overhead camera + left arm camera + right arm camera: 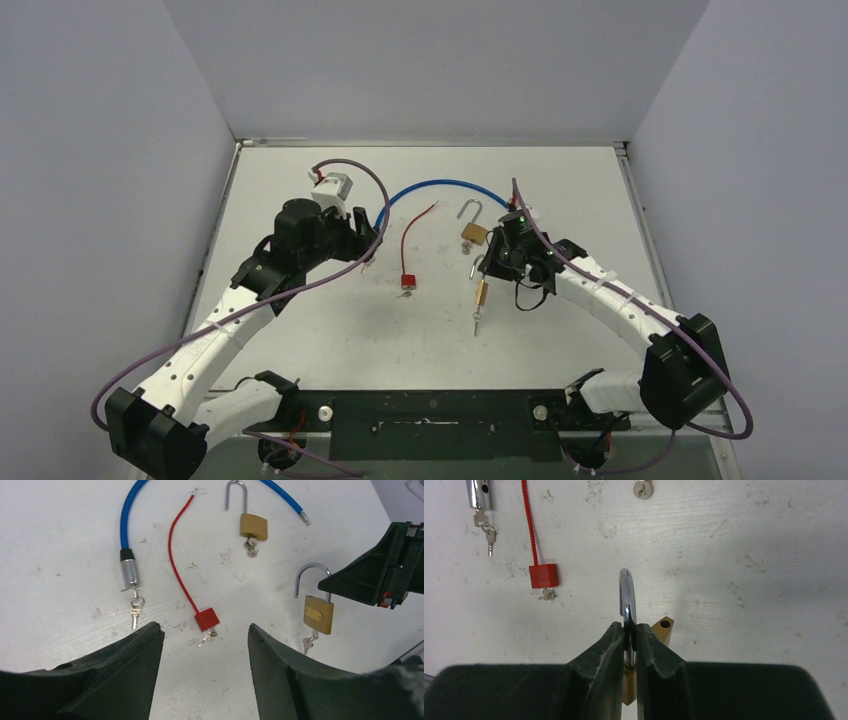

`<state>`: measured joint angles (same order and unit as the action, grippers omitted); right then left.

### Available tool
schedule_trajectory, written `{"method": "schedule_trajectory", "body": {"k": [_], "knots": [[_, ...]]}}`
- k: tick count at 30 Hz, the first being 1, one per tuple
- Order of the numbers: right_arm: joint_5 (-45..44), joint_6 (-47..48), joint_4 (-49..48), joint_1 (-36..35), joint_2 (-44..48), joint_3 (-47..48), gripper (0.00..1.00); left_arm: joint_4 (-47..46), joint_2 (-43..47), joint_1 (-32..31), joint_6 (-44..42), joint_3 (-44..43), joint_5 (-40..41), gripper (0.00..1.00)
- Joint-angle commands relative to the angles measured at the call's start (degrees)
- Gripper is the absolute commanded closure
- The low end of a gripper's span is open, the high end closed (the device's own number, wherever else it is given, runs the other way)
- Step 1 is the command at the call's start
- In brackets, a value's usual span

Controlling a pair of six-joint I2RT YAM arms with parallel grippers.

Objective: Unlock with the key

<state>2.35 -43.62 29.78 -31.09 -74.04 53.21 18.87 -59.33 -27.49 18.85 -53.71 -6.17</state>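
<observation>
The right gripper [629, 634] is closed almost fully, and its two fingers pinch the steel shackle [626, 597] of a brass padlock [318, 614]. The shackle stands edge-on between the fingers, and a corner of the brass body shows just beside them at 3 o'clock. In the left wrist view one leg of the shackle is out of the body, so I judge that this padlock is open or very nearly open. A small key [308, 642] sits in the bottom of the body. I cannot tell if the padlock touches the table [400, 340] or hangs just above it.

In the top view the long axis of the padlock runs from the right gripper toward about 6 o'clock, with the shackle at the gripper end and the key at the far end.

The left gripper [204, 636] is wide open and holds nothing. In its own view the key lies at 3 o'clock from it, near but apart. It is the free tool, so any more turning of the key would probably fall to it, coming in along that axis from the key end.

Farther out, a red lock [206, 618] lies just ahead of the left gripper at 12 o'clock. A blue cable [124, 515] lies at 11 o'clock and a second padlock [253, 526] at 1 o'clock.
</observation>
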Motion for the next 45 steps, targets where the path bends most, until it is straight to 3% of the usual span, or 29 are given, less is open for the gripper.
{"method": "schedule_trajectory", "body": {"k": [1, 3, 9, 12, 15, 17, 30, 37, 41, 45], "knots": [[6.83, 1.23, -14.67, 1.78, -2.9, -1.58, 1.0, -0.27, 0.66, 0.24, -2.73, -0.1, 7.71, 0.4], [9.18, 2.36, -18.46, 2.63, -4.38, -2.78, 1.0, -0.5, 0.47, 0.24, -3.5, -0.05, 8.0, 0.39], [14.0, 5.88, -26.86, 5.49, -10.73, -3.88, 0.88, -1.37, 0.01, 0.24, -4.17, 0.43, 7.46, 0.38], [14.66, 8.18, -27.14, 6.24, -14.55, -2.28, 0.75, -1.38, -0.66, 0.24, -3.6, 0.19, 7.57, 0.38], [9.94, 10.12, -24.61, 6.23, -15.58, -0.61, 0.48, -0.29, -1.51, 0.24, -2.22, -1.07, 7.29, 0.38], [5.85, 11.24, -22.66, 6.22, -14.19, -0.02, 0.38, 0.35, -1.9, 0.24, -1.32, -1.87, 6.7, 0.38], [-6.25, 13.29, -11.5, 6.27, 4.7, -4.38, 0.24, 2.79, 1.49, 0.33, 1.76, -2.87, 7.26, 0.3], [-22.27, 8.77, -1.08, 6.18, 23.56, -5.79, 0.22, 7.91, 4.38, 0.18, 2.31, -5.46, 11.97, 0.27], [-30.6, 8.26, 6.0, 6.14, 33.84, -2.4, 0.03, 10.26, 8.79, 0.07, 2.02, -7.19, 16.05, 0.22], [-37.0, 7.93, 12.74, 6.13, 38.48, 2.91, 0.0, 12.68, 12.54, 0.06, 0.72, -9.24, 18.99, 0.15]]}}
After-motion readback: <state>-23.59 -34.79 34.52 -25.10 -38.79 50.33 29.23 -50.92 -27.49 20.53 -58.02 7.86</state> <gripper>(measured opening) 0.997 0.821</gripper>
